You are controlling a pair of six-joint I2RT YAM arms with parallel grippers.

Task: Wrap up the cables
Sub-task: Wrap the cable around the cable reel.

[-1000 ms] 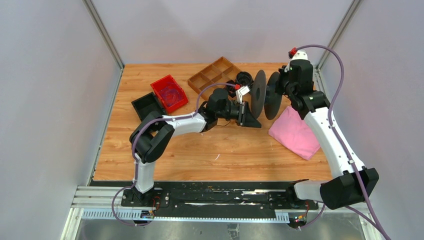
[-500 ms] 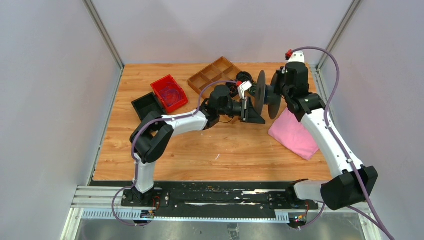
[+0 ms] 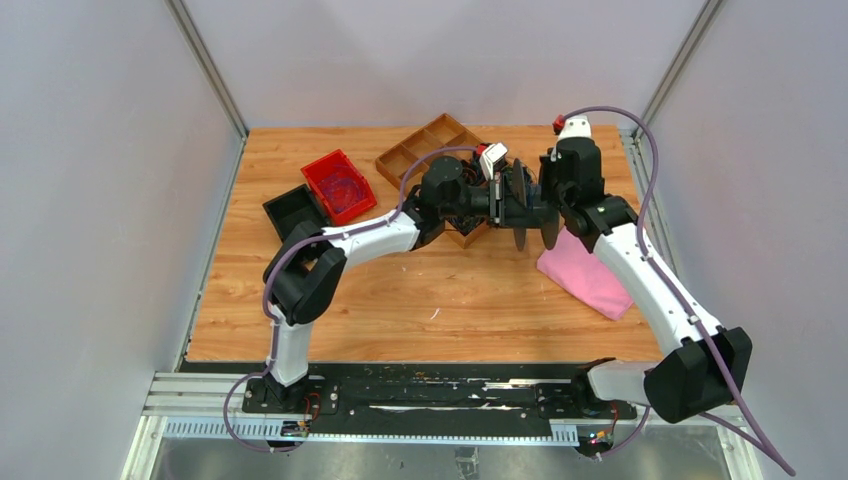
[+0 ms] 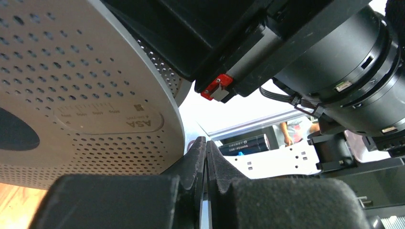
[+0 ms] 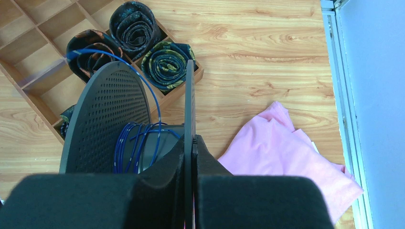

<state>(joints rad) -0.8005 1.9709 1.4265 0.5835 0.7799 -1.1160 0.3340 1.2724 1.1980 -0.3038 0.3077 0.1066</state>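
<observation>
**Spool with blue cable, held between two arms**

- Spool [image 5: 107, 109]: dark grey with two perforated flanges. It stands on edge between the two arms at the far middle of the table [image 3: 420, 290], over the near corner of the tray [image 3: 418, 150].
- Right gripper [image 5: 191, 140]: clamped tight on the rim of the flange nearer its own arm.
- Left gripper [image 4: 206, 143]: fingertips pressed together past the other flange's rim, over the spool. Whether anything thin is pinched there cannot be told.
- Blue cable [image 5: 126, 143]: several turns lie on the hub between the flanges. One strand rises and arcs over the far flange's rim toward the tray, its end hidden.
- Tray: wooden and divided, with dark rolls [image 5: 136, 24] in separate compartments.
- Pink cloth [image 5: 286, 157]: lies on the table beside the spool, under the right arm.
- Red bin [image 3: 338, 187] and black bin [image 3: 293, 211]: side by side, left of the tray.
</observation>
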